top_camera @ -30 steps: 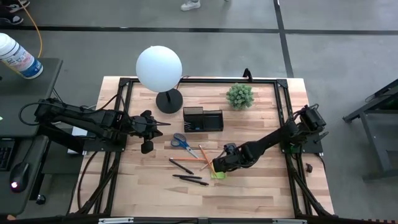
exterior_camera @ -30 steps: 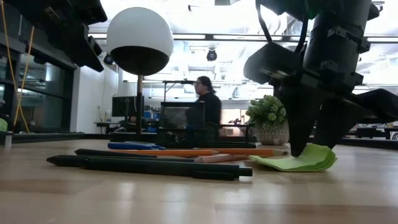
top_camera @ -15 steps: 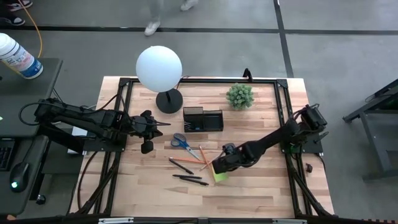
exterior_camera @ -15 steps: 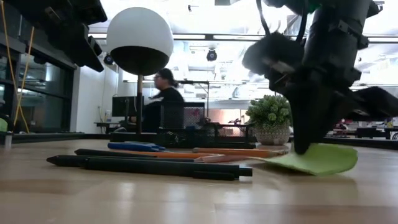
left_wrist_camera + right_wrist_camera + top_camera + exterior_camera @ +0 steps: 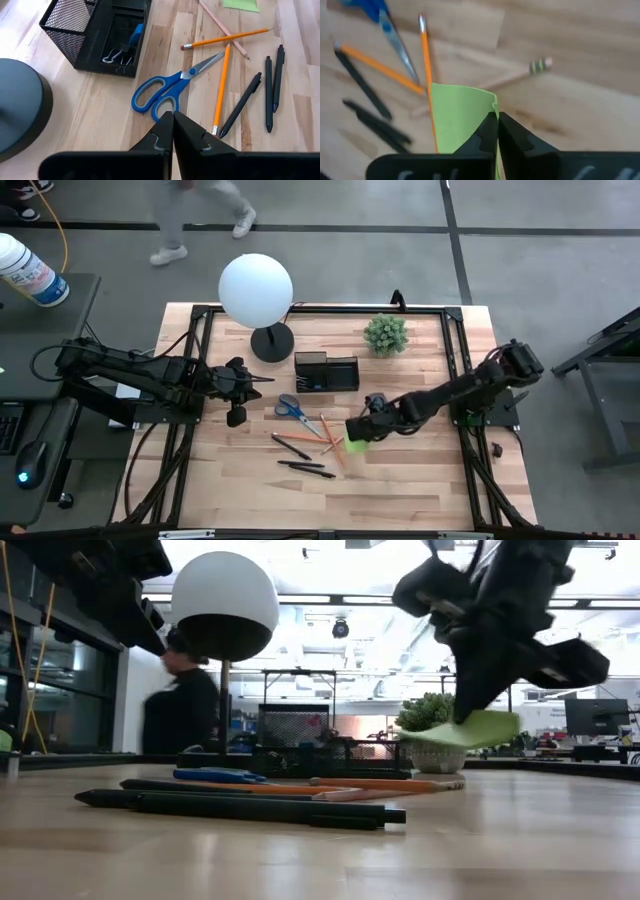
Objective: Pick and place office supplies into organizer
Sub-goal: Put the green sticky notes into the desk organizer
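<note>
While pinching the lime-green sticky-note pad [image 5: 356, 444] between fully closed fingers, hanging clear above the counter [image 5: 420, 480] in the low view: the right tool [image 5: 352, 438]. Drooping from that tool's tip, pad [image 5: 470, 728] curling, nothing beneath touching it. Lying just beside and under the right tool toward the left arm: orange pencils [image 5: 327, 430], fanned and crossing. Resting farther that way, blue-handled scissors [image 5: 292, 409], then black pens [image 5: 305, 467] nearer the front edge. Standing beyond the scissors, close to the round lamp base [image 5: 271, 342], the black mesh organizer [image 5: 326, 372], with clips showing in one compartment in the left wrist view. Hovering closed and holding nothing, the left tool [image 5: 173, 131], near the scissors' handles. Sitting near the back edge, a small potted plant [image 5: 385, 333]. Lying bare: the counter between the right tool and the organizer, likewise the front right stretch.
</note>
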`<action>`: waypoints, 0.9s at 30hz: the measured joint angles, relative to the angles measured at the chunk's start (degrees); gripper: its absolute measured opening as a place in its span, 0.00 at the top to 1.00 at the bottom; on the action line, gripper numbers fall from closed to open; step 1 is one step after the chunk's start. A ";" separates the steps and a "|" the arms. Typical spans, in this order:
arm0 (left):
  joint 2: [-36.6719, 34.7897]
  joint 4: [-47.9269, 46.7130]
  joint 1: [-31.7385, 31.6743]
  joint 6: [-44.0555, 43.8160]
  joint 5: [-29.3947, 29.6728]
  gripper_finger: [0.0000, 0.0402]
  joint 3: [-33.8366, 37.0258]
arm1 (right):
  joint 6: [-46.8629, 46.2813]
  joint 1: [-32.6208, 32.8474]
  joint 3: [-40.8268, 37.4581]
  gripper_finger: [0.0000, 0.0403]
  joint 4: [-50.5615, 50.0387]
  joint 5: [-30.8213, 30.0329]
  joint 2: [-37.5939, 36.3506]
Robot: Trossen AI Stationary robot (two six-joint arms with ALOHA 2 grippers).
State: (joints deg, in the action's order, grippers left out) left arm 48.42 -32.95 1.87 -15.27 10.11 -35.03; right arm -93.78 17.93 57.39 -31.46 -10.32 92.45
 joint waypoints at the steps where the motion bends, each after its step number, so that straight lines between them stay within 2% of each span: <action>1: 0.00 0.00 0.00 0.00 0.00 1.00 0.00 | 0.38 -0.96 0.00 1.00 0.01 -0.24 0.00; 16: 0.00 -0.08 0.02 -0.20 -0.50 1.00 0.00 | 13.76 -15.30 0.11 1.00 2.12 0.42 -1.54; 22: 0.00 -0.11 0.00 -0.20 -0.50 1.00 0.00 | 20.94 -21.19 6.84 1.00 -8.45 -1.32 -2.68; 27: 0.00 -0.10 0.01 -0.20 -0.48 1.00 0.00 | 22.25 -25.30 10.79 1.00 -9.85 -2.03 -2.69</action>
State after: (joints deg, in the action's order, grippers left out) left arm 48.42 -33.05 1.88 -15.46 9.63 -35.03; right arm -71.53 -7.37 68.18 -41.32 -12.36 89.76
